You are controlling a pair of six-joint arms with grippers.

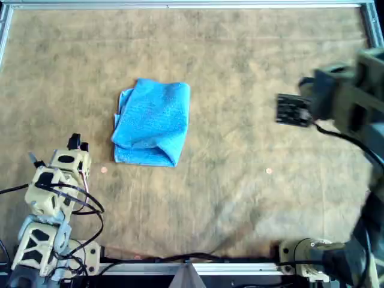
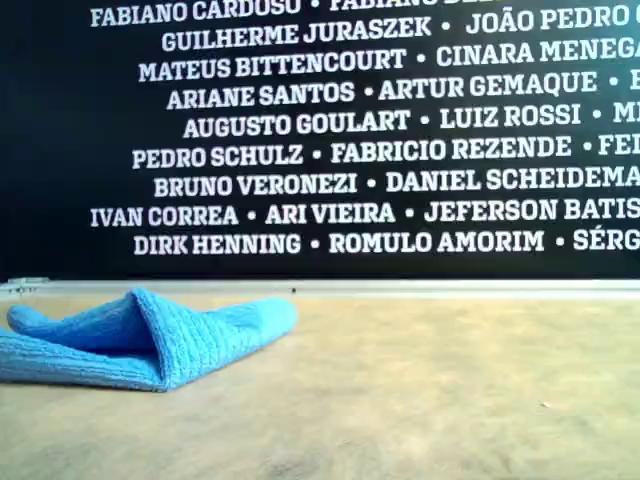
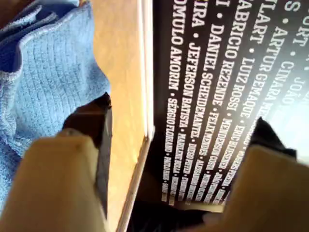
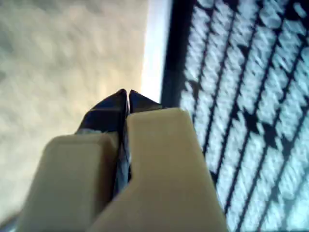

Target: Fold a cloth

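Worktop (image 1: 240, 150) covered in a tan, mottled, felt-like sheet fills the overhead view, framed by a pale metal rail (image 1: 180, 5) along its far edge and side edges. The cloth (image 1: 152, 123), bright sky-blue with a nubbly weave, lies folded into a rough rectangle on the worktop, left of centre in the overhead view and nearer the far edge than the near one; its layers are loose, with a rounded fold puffing up, as the exterior view shows. Nothing touches the cloth. Two small pinkish dots mark the sheet, one (image 1: 104, 170) just beside the cloth's near corner and one (image 1: 268, 171) well apart from it toward the overhead view's right. The left pincer (image 1: 77, 143) sits near the worktop's near-left corner in the overhead view, close to the cloth but clear of it; its dark tips stand well apart and hold nothing, with the cloth seen beyond one tip in the left wrist view. The right pincer (image 4: 127, 99) hangs blurred near the overhead view's right edge, well apart from the cloth; its tips are pressed together with nothing between them. Behind the far rail stands a black wall (image 2: 350, 130) printed with rows of white names in capital letters. Black cables (image 1: 90, 207) loop around the left arm's base at the near edge.
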